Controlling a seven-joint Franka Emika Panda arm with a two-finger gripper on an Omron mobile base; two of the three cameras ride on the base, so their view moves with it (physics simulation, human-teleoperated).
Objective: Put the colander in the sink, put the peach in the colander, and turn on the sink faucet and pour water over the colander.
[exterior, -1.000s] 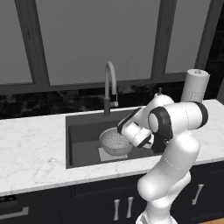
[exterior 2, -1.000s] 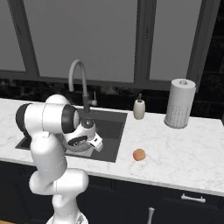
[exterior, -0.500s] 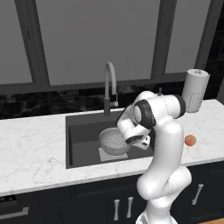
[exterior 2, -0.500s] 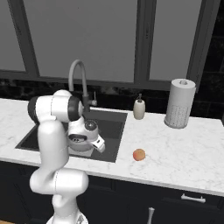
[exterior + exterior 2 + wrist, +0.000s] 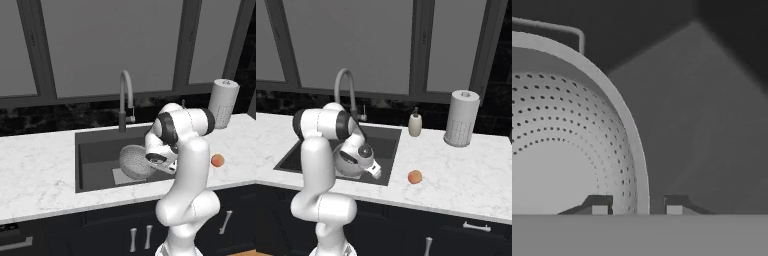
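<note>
One colander (image 5: 567, 150) is sitting in the sink (image 5: 95, 150), its rim running between the fingertips (image 5: 599, 206) of the claw (image 5: 637, 207), jaws slightly apart, gripping it and tilting the colander up. One peach (image 5: 415, 177) is lying on the table (image 5: 466, 170), well apart. One faucet (image 5: 125, 100) is standing behind.
</note>
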